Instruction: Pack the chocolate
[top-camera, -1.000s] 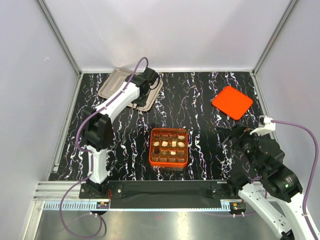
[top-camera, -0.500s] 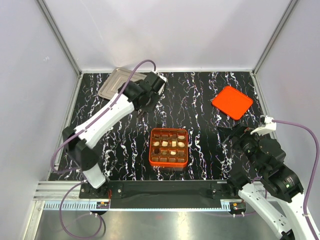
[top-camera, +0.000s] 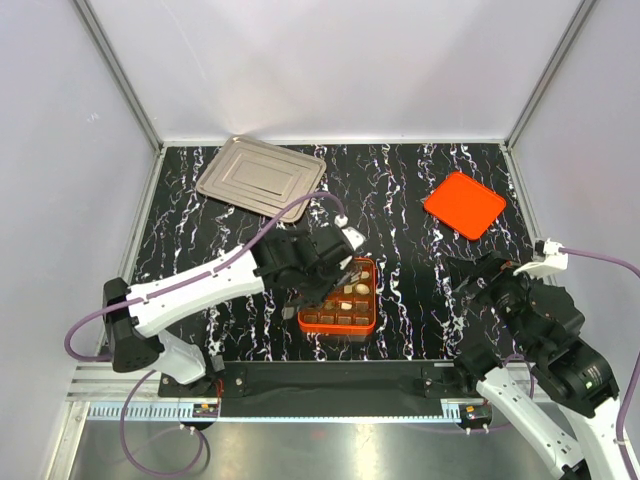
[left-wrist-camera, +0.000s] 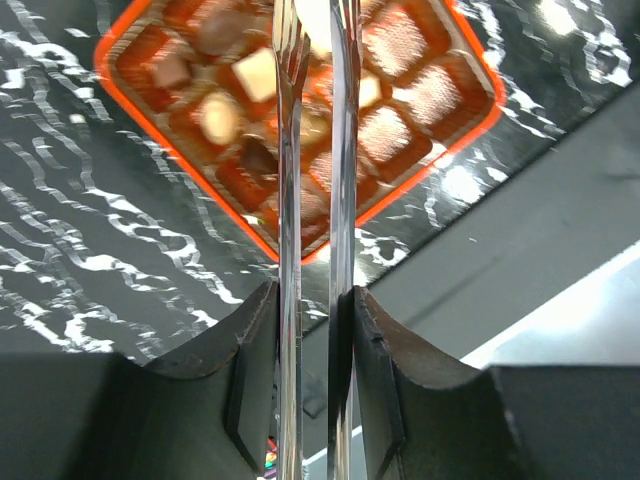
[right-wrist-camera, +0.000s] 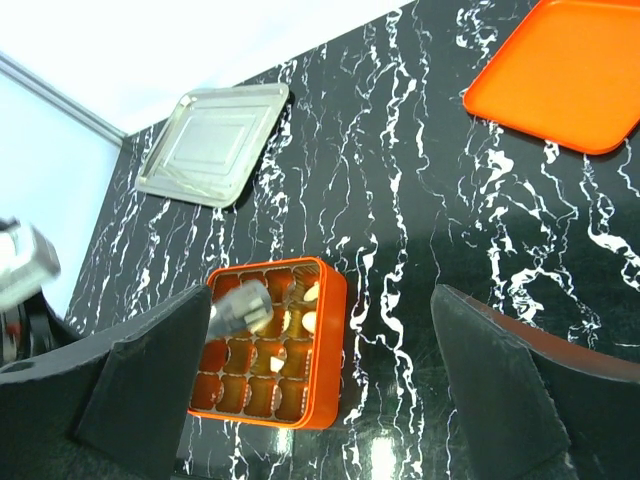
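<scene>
The orange box (top-camera: 337, 323) with a brown grid stands at the table's middle front. Several small chocolate pieces, cream-white (left-wrist-camera: 255, 72) and dark brown (left-wrist-camera: 178, 70), lie in its cells; they also show in the right wrist view (right-wrist-camera: 308, 322). My left gripper (top-camera: 335, 268) hangs over the box's upper left part, shut on thin metal tweezers (left-wrist-camera: 290, 200) whose blades point down at the cells. I cannot tell whether the tweezer tips hold a piece. My right gripper (top-camera: 478, 275) is open and empty to the right of the box, above the table.
An orange lid (top-camera: 464, 204) lies flat at the back right. A metal tray (top-camera: 260, 178) lies at the back left. White walls close the table on three sides. A black rail runs along the near edge.
My left arm has swung from the metal tray at the back left to above the orange box. The tray is now uncovered. The right arm has hardly moved.
</scene>
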